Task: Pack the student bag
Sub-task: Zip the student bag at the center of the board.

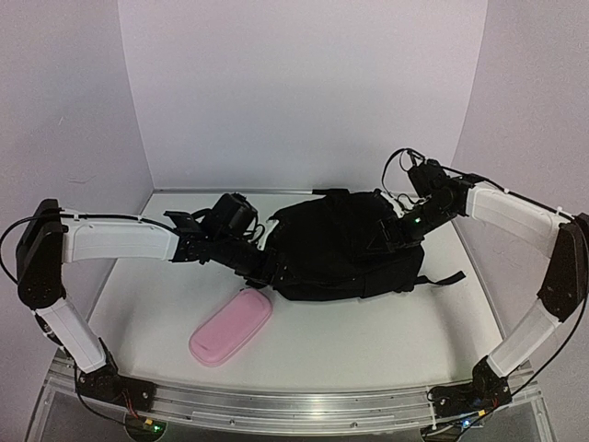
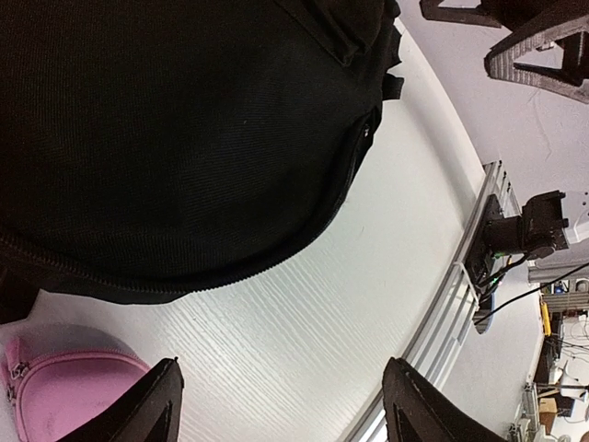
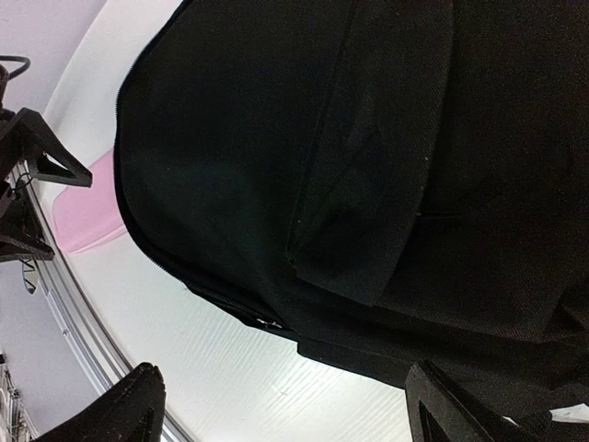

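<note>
**Listener:** Where is the bag?

**Operator:** From the overhead camera I see the bag (image 1: pixel 340 244), black and soft, lying flat on the white table (image 1: pixel 368 341). It sits toward the back, a little right of centre. A strap (image 1: pixel 442 278) trails from its right side.

**Listener:** And your arms?

**Operator:** They reach in from both sides. My left gripper (image 1: pixel 247 261) is at the bag's left edge. My right gripper (image 1: pixel 394 236) is over its upper right part.

**Listener:** Are the fingers holding anything?

**Operator:** No. In the left wrist view, my left fingers (image 2: pixel 152 410) stand apart with only bare table between them, and the bag's zipped edge lies just beyond. In the right wrist view, my right fingers (image 3: pixel 133 405) are spread wide, with black fabric and a strip of table beyond them. I cannot tell whether either gripper touches the bag.

**Listener:** Anything else there?

**Operator:** A pink case (image 1: pixel 230 327) lies on the table just beside the bag's near left corner. I cannot tell if they touch.
</note>
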